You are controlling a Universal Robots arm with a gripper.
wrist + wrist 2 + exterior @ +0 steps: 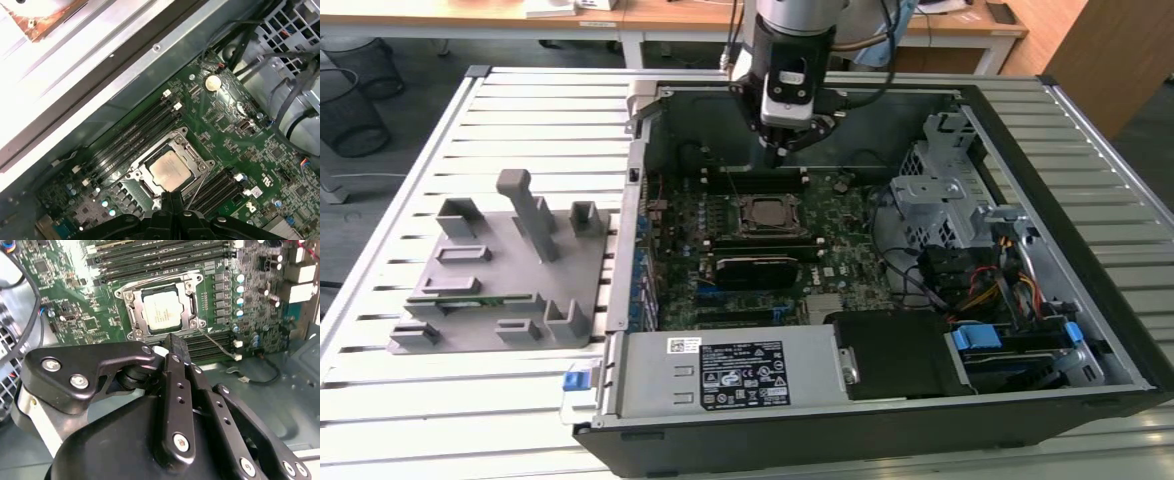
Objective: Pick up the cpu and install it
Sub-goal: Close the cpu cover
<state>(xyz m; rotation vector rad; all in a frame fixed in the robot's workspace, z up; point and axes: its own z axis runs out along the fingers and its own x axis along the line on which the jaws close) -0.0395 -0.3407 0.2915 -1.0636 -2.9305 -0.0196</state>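
The cpu (765, 213), a small square chip with a silver-grey top, lies flat inside the dark socket frame (766, 214) on the green motherboard of the open computer case. It shows in both wrist views (162, 310) (170, 170), seated within the metal-rimmed frame. My gripper (781, 150) hangs above the board, just behind the socket toward the case's rear wall. Its black fingers (175, 342) (167, 197) are pressed together with nothing between them. The fingertips are apart from the chip.
A grey plastic fixture (494, 270) stands on the slatted table at the exterior view's left, with a thin green memory stick (467, 297) lying on it. Inside the case are a power supply (734, 375), a metal drive cage (941, 190), cables and memory slots (150, 255).
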